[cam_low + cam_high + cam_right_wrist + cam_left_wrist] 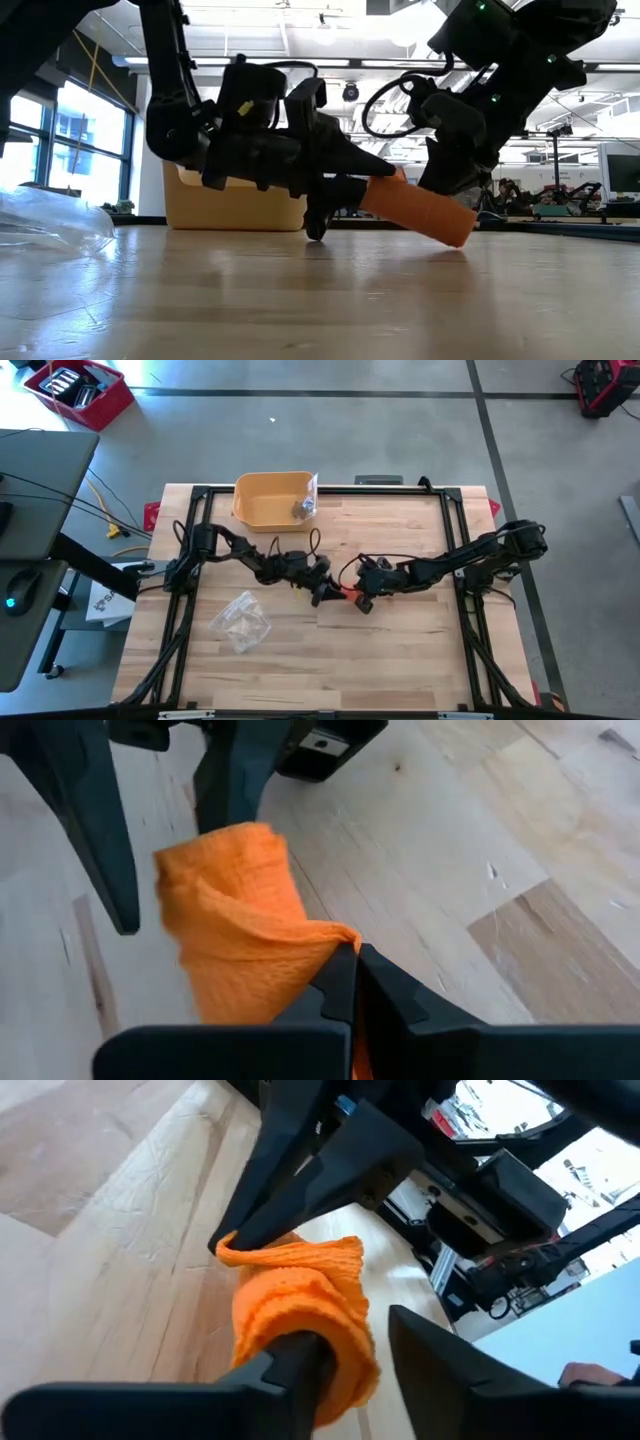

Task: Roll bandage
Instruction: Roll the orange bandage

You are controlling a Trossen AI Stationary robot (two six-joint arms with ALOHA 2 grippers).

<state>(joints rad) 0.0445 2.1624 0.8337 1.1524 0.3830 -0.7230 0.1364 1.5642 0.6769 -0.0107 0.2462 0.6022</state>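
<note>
I see the soft orange cloth bandage (pixel 347 593) near the middle of the pale wooden bench (pixel 400 650), held up off the wood between my two claws. In the low view it hangs tilted, with one end lower than the other.

My right claw (pixel 352 982) has its two fingers pressed tight together on one end of the bandage, pinching a thin fold of it. It sits at about 3 o'clock from the bandage in the high view.

My left claw (pixel 345 1355) is at about 9 o'clock from the bandage. Its fingers are apart. One finger touches the bunched cloth, and the other finger stands just beside it with a gap. I cannot tell if it is really gripping.

The yellow plastic tub (pixel 272 498) sits at about 11 o'clock on the bench, near the far edge, with a small clear bag (pixel 305 503) leaning on its side. A crinkly clear plastic wrapper (pixel 240 620) lies at about 8 o'clock from the bandage, well apart from it.
</note>
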